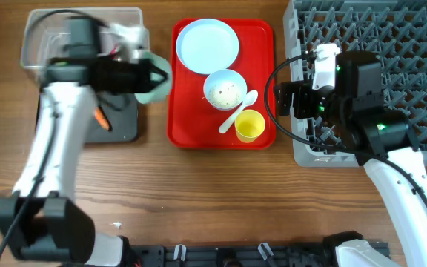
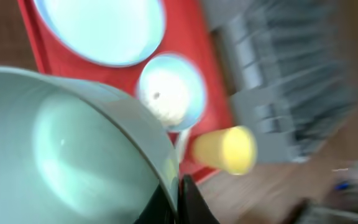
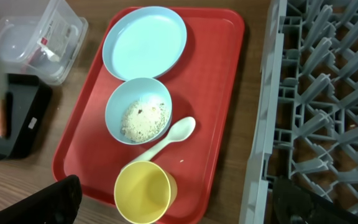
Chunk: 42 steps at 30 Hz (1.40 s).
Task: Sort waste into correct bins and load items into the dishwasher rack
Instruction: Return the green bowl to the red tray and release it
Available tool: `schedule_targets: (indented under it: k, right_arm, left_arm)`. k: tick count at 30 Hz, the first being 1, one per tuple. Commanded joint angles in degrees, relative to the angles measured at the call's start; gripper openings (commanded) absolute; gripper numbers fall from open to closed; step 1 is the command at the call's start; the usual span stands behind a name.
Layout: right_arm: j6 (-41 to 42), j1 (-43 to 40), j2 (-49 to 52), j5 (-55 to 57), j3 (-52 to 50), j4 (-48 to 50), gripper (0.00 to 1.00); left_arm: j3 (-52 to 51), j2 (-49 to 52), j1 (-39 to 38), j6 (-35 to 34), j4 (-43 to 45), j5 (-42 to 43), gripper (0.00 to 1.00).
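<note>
Left gripper [image 1: 148,74] is clenched on the rim of a pale blue bowl [image 1: 159,87], held over the right edge of the black tray [image 1: 124,127]. A carrot piece [image 1: 102,117] is noted in that tray. Right gripper [image 1: 286,100] is spread wide, nothing grasped, above the left edge of the rack [image 1: 391,44]. The rice bowl [image 1: 224,89], cup [image 1: 249,126] and spoon [image 1: 237,113] are seen on the red tray [image 1: 187,133].

Empty blue bowl [image 2: 61,149] in left hand [image 2: 178,198]

- Robot lab bench: two white robot arms [image 1: 50,141] at a wooden table [image 1: 199,193].
- Canteen-style props: red tray [image 1: 187,104] at centre, grey dishwasher rack [image 1: 406,44] at the right.
</note>
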Motion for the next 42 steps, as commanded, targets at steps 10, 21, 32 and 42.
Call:
schedule_targets:
  k: [10, 21, 32, 42]
  right_arm:
    - [0.13, 0.24, 0.63, 1.05, 0.9, 0.17, 1.0]
    - [0.13, 0.24, 0.63, 1.03, 0.9, -0.31, 1.0]
    - [0.13, 0.24, 0.63, 1.05, 0.9, -0.33, 1.0]
    - [0.87, 0.24, 0.52, 5.7, 0.92, 0.11, 1.0]
  left_arm:
    - [-0.66, 12.61, -20.63, -10.32, 2.8, -20.11, 0.04]
    - [-0.66, 15.45, -23.23, -12.33, 0.15, -20.52, 0.04]
    - [-0.61, 15.43, -23.08, -12.48, 1.01, -21.64, 0.51]
    - [13.62, 15.32, -19.65, -9.14, 1.44, -25.2, 0.76]
